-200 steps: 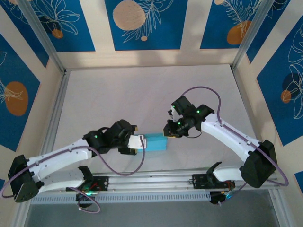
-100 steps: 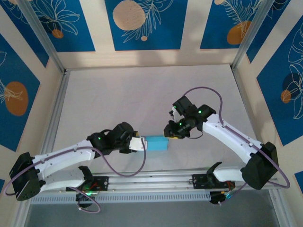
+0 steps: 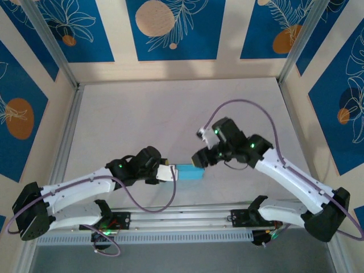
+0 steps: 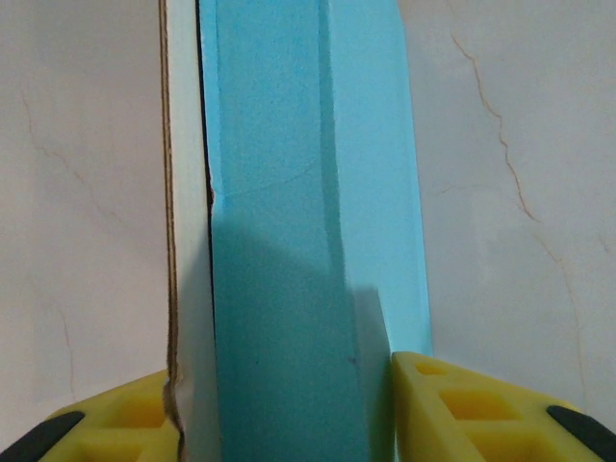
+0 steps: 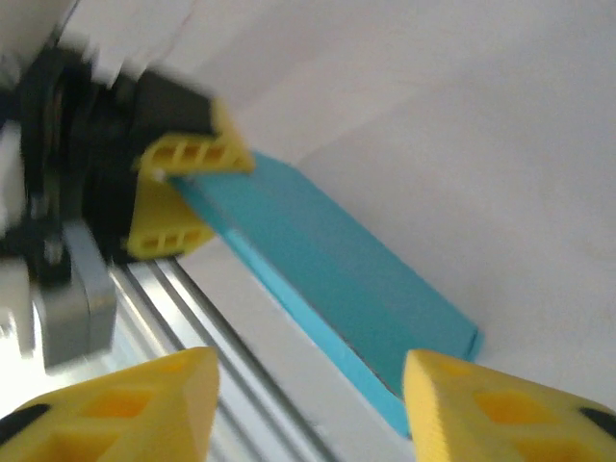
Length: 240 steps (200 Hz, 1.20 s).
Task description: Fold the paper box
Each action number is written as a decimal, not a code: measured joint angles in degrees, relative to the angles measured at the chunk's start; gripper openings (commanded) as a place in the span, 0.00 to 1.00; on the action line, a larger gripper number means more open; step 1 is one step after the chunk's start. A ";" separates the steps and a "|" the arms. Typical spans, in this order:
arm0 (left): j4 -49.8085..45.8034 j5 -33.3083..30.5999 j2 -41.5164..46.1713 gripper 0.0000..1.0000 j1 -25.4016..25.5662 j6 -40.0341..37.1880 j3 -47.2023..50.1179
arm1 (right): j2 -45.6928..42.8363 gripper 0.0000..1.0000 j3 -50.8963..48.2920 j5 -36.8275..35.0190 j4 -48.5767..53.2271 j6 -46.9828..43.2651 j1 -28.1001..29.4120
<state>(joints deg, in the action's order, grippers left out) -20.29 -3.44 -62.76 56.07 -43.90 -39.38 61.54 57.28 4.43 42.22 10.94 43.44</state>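
Blue box (image 3: 190, 173), pinched at its left end by the left tool (image 3: 169, 173), probably wants the half-open right tool (image 3: 199, 158) pressing its right end squarely.

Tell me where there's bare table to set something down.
The far half of the table, up to the back wall, is bare. Crowded: the near middle, where the left gripper and right gripper meet at the paper box.
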 measured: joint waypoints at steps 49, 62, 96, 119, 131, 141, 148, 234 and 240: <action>0.96 1.51 -0.61 0.42 -0.28 0.02 -0.07 | -0.13 0.66 -9.25 2.89 -8.83 -26.40 -0.13; 1.20 1.95 -0.90 0.42 -0.42 0.02 -0.22 | 0.48 0.68 -9.94 3.78 -10.47 -30.84 -0.63; 1.40 2.67 -1.22 0.41 -0.57 0.02 -0.37 | 1.99 0.69 -11.56 5.60 -12.70 -39.08 -0.83; 1.44 3.23 -1.51 0.41 -0.92 0.04 -0.55 | 3.58 0.67 -12.04 6.84 -13.51 -42.21 -0.61; 1.46 3.45 -1.86 0.41 -0.96 0.09 -0.79 | 4.57 0.65 -12.04 6.73 -14.16 -43.23 -0.13; 1.49 3.65 -1.99 0.41 -1.03 0.24 -0.90 | 5.57 0.61 -12.04 6.47 -14.84 -44.48 0.33; 1.46 3.76 -1.99 0.41 -1.09 0.26 -0.92 | 6.19 0.58 -12.04 6.25 -15.21 -45.07 0.48; 1.40 4.83 -2.25 0.42 -1.60 1.57 -1.18 | 8.72 0.39 -13.53 -1.70 -20.44 -50.25 3.85; 1.40 4.85 -2.25 0.42 -1.68 1.75 -1.18 | 8.81 0.38 -13.70 -2.36 -20.94 -50.47 4.11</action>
<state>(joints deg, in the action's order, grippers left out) -18.90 1.41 -65.01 54.39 -42.15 -40.56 70.35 43.57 2.07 21.28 -39.53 47.55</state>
